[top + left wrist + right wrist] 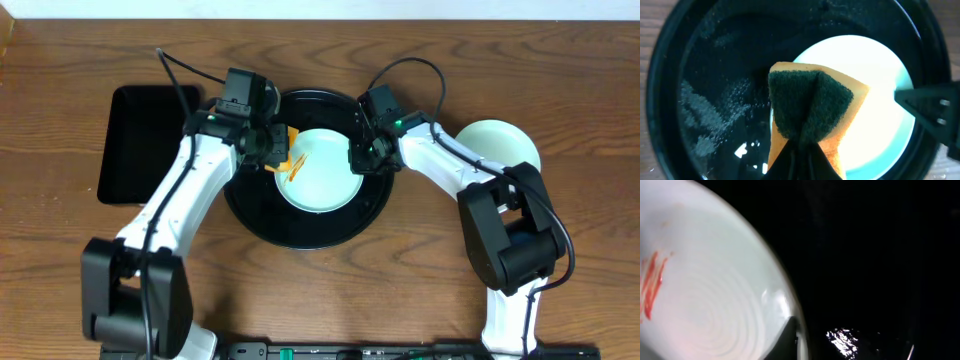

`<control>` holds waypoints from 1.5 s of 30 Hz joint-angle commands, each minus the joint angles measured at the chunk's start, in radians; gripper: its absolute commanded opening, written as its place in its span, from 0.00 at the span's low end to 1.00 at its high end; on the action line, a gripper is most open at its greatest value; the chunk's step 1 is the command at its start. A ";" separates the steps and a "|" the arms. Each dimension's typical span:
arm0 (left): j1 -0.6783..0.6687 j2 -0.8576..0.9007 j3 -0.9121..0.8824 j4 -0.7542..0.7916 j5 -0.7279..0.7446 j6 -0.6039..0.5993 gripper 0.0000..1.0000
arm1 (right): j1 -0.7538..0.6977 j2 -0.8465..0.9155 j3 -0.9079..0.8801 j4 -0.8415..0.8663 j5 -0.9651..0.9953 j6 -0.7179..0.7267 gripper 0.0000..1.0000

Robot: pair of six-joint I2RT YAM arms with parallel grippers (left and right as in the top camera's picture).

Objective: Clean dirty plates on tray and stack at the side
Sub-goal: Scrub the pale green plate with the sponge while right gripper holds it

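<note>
Sponge held at a streaked plate in the big tray.
The left gripper (272,150) pinches a folded orange-yellow sponge with a dark green scouring face (807,107) over the left edge of a pale mint round shallow plate (325,178). The plate lies in the large round glossy black tray (310,228); whether sponge and plate touch cannot be told. Orange-red sauce streaks (652,282) mark the plate near the sponge. The right gripper (361,157) sits at the plate's right rim with one finger (788,341) against the edge; whether it clamps cannot be told. A second pale round plate (505,140) rests on the wooden table (400,300) right of the tray, and a rectangular black tray (140,145) lies to the left.
</note>
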 commanded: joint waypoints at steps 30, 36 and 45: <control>-0.056 0.338 0.003 0.151 0.268 0.157 0.07 | 0.011 0.015 0.000 -0.006 -0.032 0.011 0.01; -0.075 0.338 0.004 0.145 0.292 0.156 0.07 | 0.009 0.015 0.000 -0.010 -0.031 0.011 0.01; -0.008 0.307 0.029 0.079 -0.211 -0.045 0.07 | 0.007 0.015 0.000 -0.010 -0.030 0.011 0.01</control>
